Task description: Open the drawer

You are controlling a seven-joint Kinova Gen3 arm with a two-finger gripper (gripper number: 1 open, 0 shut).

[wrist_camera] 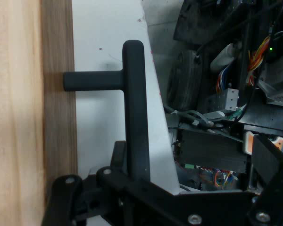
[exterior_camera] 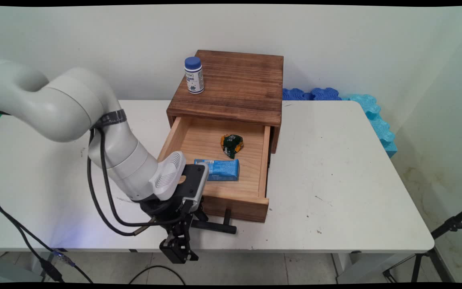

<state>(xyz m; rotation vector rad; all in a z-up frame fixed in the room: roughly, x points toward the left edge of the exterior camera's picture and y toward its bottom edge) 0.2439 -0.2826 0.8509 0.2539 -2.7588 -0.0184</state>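
Drawer [exterior_camera: 219,160] of the small wooden cabinet [exterior_camera: 231,90] stands pulled well out over the white table [exterior_camera: 335,168]. At its front left the gripper [exterior_camera: 183,224] reaches down beside the black handle [exterior_camera: 215,226], whose bar runs up between the black linkage in the hand view; the fingers are open, not clamped on it. Inside lie a blue packet [exterior_camera: 221,169] and a crumpled green wrapper [exterior_camera: 231,144]. A blue-capped bottle [exterior_camera: 194,75] stands on top.
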